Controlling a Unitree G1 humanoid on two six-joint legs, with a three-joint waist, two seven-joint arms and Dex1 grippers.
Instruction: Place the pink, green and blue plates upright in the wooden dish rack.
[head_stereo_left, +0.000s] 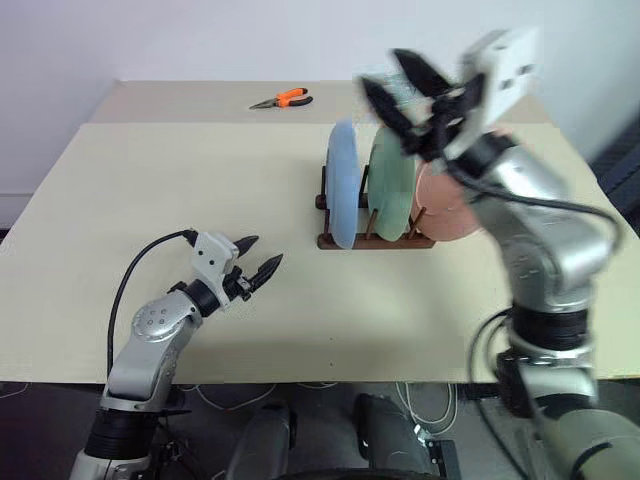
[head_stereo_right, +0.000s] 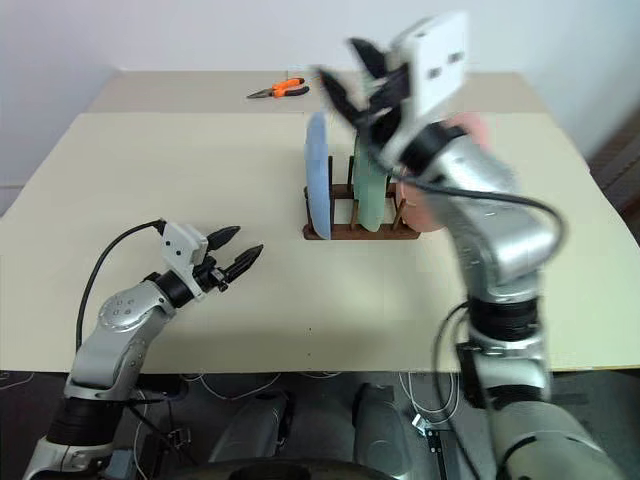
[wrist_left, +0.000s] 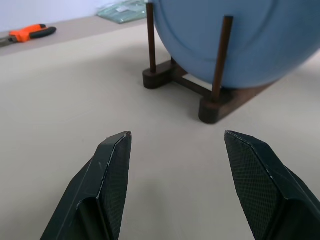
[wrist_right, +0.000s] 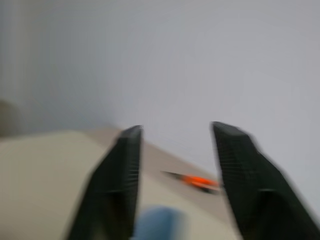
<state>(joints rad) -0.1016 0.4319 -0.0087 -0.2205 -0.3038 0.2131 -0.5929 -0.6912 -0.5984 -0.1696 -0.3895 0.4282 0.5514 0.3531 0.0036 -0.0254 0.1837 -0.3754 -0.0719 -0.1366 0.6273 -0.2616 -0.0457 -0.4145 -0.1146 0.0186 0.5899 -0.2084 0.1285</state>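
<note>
1. Plates: blue plate (head_stereo_left: 342, 185), green plate (head_stereo_left: 392, 185) and pink plate (head_stereo_left: 447, 205) all stand upright in the wooden dish rack (head_stereo_left: 372, 238), mid-counter (head_stereo_left: 150, 170).
2. Right gripper (head_stereo_left: 405, 95) hangs above the rack, fingers parted, holding nothing.
3. Left gripper (head_stereo_left: 258, 260) low over the counter, well apart from the rack, fingers wide, empty.
4. Judgement: placing looks complete; next move calls only for clearing the right arm without brushing the plates.
5. Orange pliers (head_stereo_left: 282, 99) at far edge, unrelated.

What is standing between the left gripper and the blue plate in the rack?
Nothing visible. Only bare table lies between the open left gripper and the blue plate, which stands upright in the wooden dish rack beside the green plate.
</note>
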